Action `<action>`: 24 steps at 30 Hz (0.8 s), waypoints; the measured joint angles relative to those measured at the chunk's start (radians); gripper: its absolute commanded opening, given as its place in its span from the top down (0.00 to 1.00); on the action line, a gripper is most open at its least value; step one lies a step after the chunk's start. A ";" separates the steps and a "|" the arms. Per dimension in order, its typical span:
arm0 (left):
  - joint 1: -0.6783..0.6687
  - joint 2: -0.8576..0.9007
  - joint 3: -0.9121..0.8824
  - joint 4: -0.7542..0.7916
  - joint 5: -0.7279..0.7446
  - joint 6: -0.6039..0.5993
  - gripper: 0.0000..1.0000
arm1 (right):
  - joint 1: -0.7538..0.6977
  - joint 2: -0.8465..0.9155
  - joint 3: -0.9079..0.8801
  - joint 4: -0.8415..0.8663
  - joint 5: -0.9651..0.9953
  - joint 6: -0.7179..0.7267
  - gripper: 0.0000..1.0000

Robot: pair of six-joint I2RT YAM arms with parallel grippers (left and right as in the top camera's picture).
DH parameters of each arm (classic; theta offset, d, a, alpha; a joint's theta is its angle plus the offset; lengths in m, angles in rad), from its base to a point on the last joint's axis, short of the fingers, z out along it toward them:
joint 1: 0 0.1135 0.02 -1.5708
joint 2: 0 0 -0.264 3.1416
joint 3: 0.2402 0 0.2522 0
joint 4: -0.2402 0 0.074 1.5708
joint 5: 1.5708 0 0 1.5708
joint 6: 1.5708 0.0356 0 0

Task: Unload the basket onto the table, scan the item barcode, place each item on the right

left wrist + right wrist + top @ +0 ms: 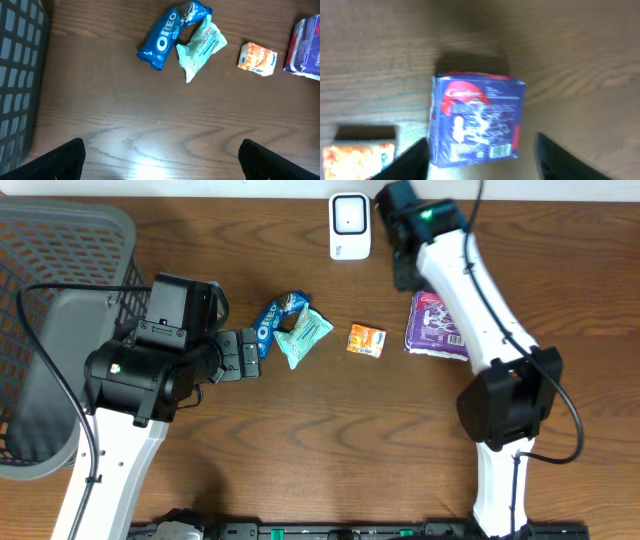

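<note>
One purple pack (477,120) lies flat on the table (330,440), right of centre and near the one white scanner (349,225) at the far edge. The right gripper (480,142) hangs over it, jaws partly open and holding nothing. One orange box (366,340) sits just left. Further left, one Oreo pack (275,318) touches one green pouch (303,335). The left gripper (160,145) is wide apart and empty. One basket (60,240) fills the left edge. Bare wood runs along the near side.
</note>
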 measured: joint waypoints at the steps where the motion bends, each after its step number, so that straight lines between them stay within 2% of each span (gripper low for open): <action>1: 0.000 0.000 0.000 0.000 0.000 0.000 0.02 | -0.016 0.000 0.047 -0.043 -0.009 -0.009 0.23; 5: 0.000 0.000 0.000 0.000 0.000 0.000 0.02 | -0.085 -0.002 0.120 -0.158 -0.019 -0.049 0.23; 8: 0.000 0.000 0.000 0.000 0.000 0.000 0.02 | -0.153 -0.002 0.120 -0.196 -0.034 -0.068 0.15; 10: 0.000 0.000 0.000 0.000 0.000 0.000 0.02 | -0.223 -0.002 0.120 -0.192 -0.081 -0.079 0.16; 12: 0.000 0.000 0.000 0.000 0.000 0.000 0.02 | -0.307 -0.002 0.120 -0.175 -0.182 -0.105 0.27; 13: 0.000 0.000 0.000 0.000 0.000 0.000 0.02 | -0.353 0.000 0.120 -0.171 -0.239 -0.121 0.36; 15: 0.000 0.000 0.000 0.000 0.000 0.000 0.02 | -0.448 0.003 0.120 -0.168 -0.381 -0.158 0.59; 16: 0.000 0.000 0.000 0.000 0.000 0.000 0.02 | -0.487 0.005 0.120 -0.169 -0.438 -0.171 0.66; 18: 0.000 0.000 0.000 0.000 0.000 0.000 0.02 | -0.555 0.006 0.109 -0.169 -0.525 -0.185 0.68; 20: 0.000 0.000 0.000 0.000 0.000 0.000 0.02 | -0.602 0.006 0.080 -0.170 -0.577 -0.201 0.62; 24: 0.000 0.000 0.000 0.000 0.000 0.000 0.02 | -0.629 0.006 -0.045 -0.126 -0.642 -0.236 0.62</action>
